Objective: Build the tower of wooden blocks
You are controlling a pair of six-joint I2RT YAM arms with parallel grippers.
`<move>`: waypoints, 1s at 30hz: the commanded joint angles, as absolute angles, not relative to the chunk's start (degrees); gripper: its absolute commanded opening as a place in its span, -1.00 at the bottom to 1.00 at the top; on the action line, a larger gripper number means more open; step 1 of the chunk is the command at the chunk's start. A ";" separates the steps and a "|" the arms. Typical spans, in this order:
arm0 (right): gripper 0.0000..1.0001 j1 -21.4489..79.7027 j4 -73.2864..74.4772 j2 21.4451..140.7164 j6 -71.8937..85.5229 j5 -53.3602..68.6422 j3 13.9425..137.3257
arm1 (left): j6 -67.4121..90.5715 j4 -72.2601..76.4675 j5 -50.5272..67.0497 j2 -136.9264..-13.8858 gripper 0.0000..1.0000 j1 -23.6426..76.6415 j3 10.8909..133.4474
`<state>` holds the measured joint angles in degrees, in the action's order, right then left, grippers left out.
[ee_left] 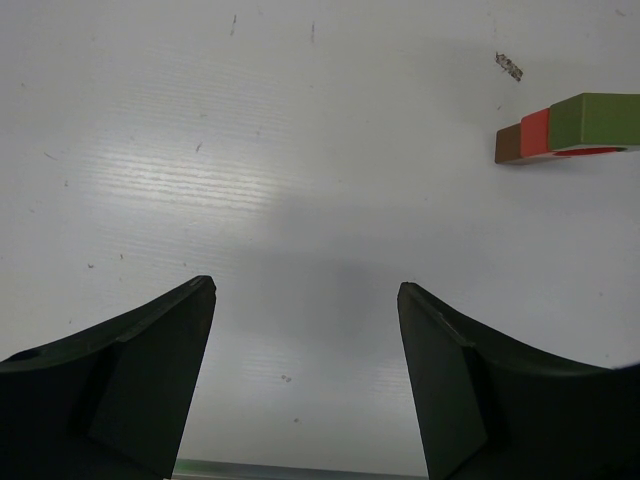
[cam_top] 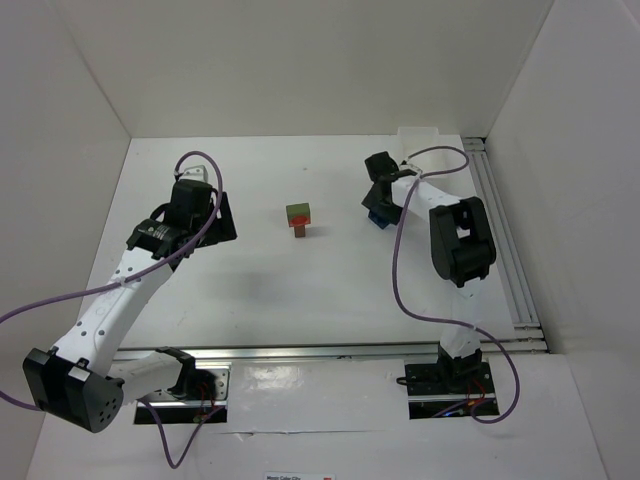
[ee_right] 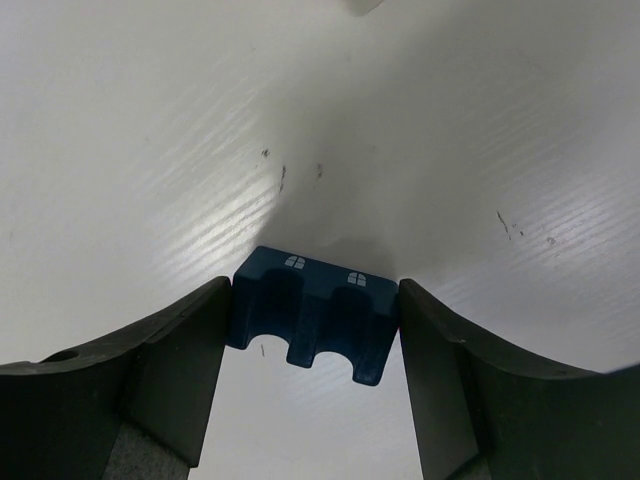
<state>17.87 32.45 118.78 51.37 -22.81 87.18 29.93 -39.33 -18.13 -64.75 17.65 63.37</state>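
Note:
The tower (cam_top: 298,219) stands mid-table as a short stack: brown base, red piece, green block on top. The left wrist view shows that tower (ee_left: 560,130) at its upper right. My left gripper (cam_top: 222,215) hangs open over bare table to the stack's left, and nothing lies between its fingertips (ee_left: 305,288). Right of the stack, my right gripper (cam_top: 377,205) is down at the table. Its two fingers press against both ends of a blue wood block (ee_right: 312,300) with two arched notches and small painted windows. That blue block (cam_top: 376,218) barely shows under the fingers from above.
A metal rail (cam_top: 505,250) runs along the table's right side and another (cam_top: 330,352) along the near edge by the arm bases. White walls enclose the back and sides. Purple cables (cam_top: 400,270) loop off both arms.

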 commanded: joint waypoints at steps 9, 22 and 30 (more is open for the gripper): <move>0.34 21.88 29.79 107.06 20.84 -5.98 78.67 | 28.74 -37.62 -19.34 -63.29 0.73 16.70 63.28; 0.48 25.58 22.76 102.57 19.25 -4.92 66.09 | 29.36 -37.62 -17.40 -62.05 0.73 16.70 62.67; 0.83 28.30 25.84 99.24 29.61 -16.50 66.09 | 29.36 -38.14 -16.79 -62.05 0.73 16.70 63.19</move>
